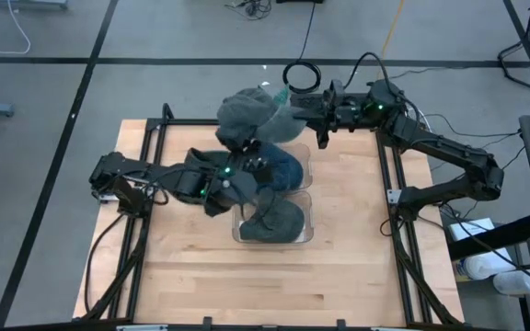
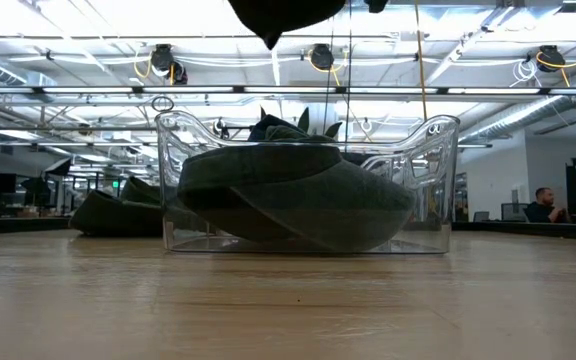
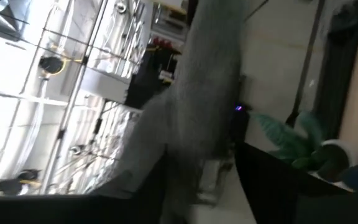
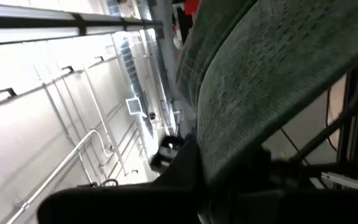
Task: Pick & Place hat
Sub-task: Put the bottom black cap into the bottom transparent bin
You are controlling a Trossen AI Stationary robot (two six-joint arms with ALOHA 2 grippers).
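One hat (image 2: 298, 195) already lies in the near bin (image 1: 307, 230), so that much looks done. The left gripper (image 1: 233, 170), over the far bin, is part open; I cannot tell if it touches the grey hat (image 1: 251, 118). Beyond, the right gripper (image 1: 294, 118) pinches that raised hat, not yet placed.

Grey hat (image 3: 197, 106) fabric hangs close to cam, ceiling pipes (image 3: 73, 81) behind, plant (image 3: 291, 140) beside.

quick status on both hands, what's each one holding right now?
Left hand: at the raised grey hat; part open.
Right hand: closed on the grey hat, held up above the table.
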